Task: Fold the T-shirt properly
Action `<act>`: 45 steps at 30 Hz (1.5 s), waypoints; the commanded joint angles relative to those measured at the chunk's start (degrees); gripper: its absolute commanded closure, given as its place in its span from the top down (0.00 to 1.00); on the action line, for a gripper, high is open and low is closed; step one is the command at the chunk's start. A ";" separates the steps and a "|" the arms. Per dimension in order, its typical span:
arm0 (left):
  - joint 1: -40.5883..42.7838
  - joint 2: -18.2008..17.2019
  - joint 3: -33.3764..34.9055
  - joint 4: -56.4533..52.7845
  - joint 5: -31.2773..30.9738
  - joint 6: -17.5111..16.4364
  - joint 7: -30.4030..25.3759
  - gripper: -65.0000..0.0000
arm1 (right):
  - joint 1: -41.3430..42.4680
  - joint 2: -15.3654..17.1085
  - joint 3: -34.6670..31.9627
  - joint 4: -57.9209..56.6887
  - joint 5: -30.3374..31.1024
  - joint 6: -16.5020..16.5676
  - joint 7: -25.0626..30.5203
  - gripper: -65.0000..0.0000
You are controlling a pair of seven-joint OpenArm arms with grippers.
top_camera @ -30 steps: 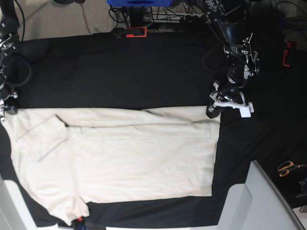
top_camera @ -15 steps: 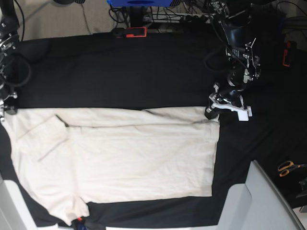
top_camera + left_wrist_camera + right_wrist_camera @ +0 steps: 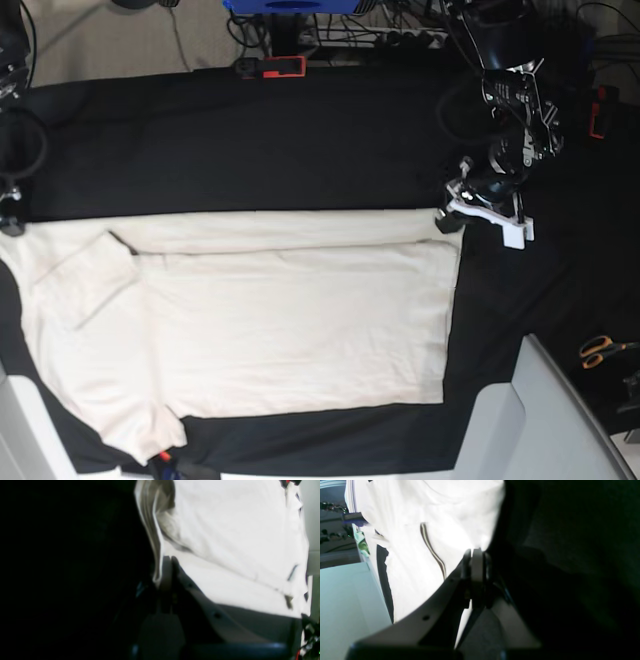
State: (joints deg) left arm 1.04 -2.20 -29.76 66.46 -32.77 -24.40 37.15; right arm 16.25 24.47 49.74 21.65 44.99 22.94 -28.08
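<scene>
T-shirt (image 3: 250,320) lies spread flat on the black tablecloth (image 3: 250,140), filling the cloth's near half. One long edge is folded over as a narrow band along the shirt's far side; a sleeve (image 3: 75,280) sits at the shirt's end on the base view's left, and the hem end reaches the left gripper.

Left gripper (image 3: 452,215) sits at the shirt's far hem corner. Jaws closed; in the left wrist view the fingertips (image 3: 167,572) pinch the cloth's edge, layers bunched just beside them. Right gripper (image 3: 475,555) is at the shirt's opposite far corner, by the sleeve, mostly cut off in the base view. In the right wrist view its jaws are closed at the cloth's border; it looks like it grips the edge, but the glare makes that uncertain.

Step in hand, judged: both arms hold the far long edge taut, pulling the whole shirt across the table toward the far side. To do it well, keep both corners level and equally tensioned, move them together, lay the edge parallel to the shirt's near side, and release only once it is flat. Uneven pull would skew the fold.

Scissors (image 3: 600,350) lie well off the shirt's hem end.
</scene>
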 commanded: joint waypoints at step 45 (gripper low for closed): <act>25.82 -0.66 -0.79 21.94 -0.59 -0.26 -0.18 0.00 | -27.28 -13.35 8.77 42.48 1.29 0.14 -19.35 0.00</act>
State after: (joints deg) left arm 26.68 -2.26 -30.24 87.39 -32.77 -24.38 37.98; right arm -11.09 9.85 58.24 63.13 45.63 22.94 -48.03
